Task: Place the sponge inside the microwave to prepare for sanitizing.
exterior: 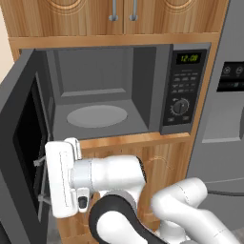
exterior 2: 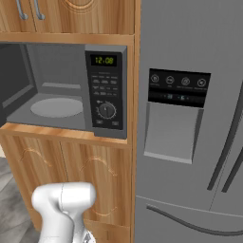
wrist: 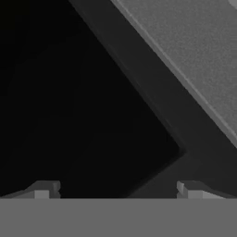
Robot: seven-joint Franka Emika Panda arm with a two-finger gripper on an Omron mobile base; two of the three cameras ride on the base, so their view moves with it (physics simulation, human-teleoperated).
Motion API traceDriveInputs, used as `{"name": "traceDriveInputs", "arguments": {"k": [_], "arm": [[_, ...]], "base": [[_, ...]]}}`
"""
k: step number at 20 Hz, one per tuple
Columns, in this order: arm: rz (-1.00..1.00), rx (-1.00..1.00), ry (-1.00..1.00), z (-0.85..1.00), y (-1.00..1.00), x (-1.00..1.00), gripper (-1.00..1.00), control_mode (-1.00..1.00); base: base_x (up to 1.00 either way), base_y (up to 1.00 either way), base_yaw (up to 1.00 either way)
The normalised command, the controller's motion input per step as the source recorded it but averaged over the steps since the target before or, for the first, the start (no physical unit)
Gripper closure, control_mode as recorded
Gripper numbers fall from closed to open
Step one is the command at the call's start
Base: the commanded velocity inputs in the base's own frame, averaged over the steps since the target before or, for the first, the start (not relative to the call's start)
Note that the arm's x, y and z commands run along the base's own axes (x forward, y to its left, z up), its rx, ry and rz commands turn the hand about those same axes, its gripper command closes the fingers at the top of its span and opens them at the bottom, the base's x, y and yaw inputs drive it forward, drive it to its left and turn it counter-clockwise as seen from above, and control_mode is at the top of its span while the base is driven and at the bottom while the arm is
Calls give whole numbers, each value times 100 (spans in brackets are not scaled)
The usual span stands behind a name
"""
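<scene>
Sponge position undetermined: cannot tell where it lies from what is on record, and not lodged in the pincer (wrist: 118, 190), whose two dark tips stand spread wide with nothing between them. Microwave (exterior: 109, 90) found with door (exterior: 21, 143) swung well but not fully out to the left, cavity exposed, turntable (exterior: 96, 116) bare. Judged as the stage with access still being made and the fetch not yet begun; placement still outstanding. Next move judged to call for pushing the door further open with the hand, then finding the sponge, a small item likely needing a careful, centred pinch, before carrying it in over the turntable. Noted from the left base view: white hand low beside the door's inner face, pointing at it, and the wide door swing. Noted from the right base view: control panel (exterior 2: 106, 90) with green digits and knob seen square on, grey refrigerator (exterior 2: 190, 142) just beside the microwave housing, wooden cabinet fronts (exterior 2: 71, 166) below. Noted from the hand view: black door window and its grey frame close ahead, and the tip spacing confirmed
</scene>
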Motion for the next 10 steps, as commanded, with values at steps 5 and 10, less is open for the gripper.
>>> {"name": "traceDriveInputs", "arguments": {"k": [5,10], "arm": [[-23,-10,0,0,53,0,-100,-100],[-20,-9,0,0,44,3,-100,-100]], "base": [[0,0,0],[0,0,0]]}}
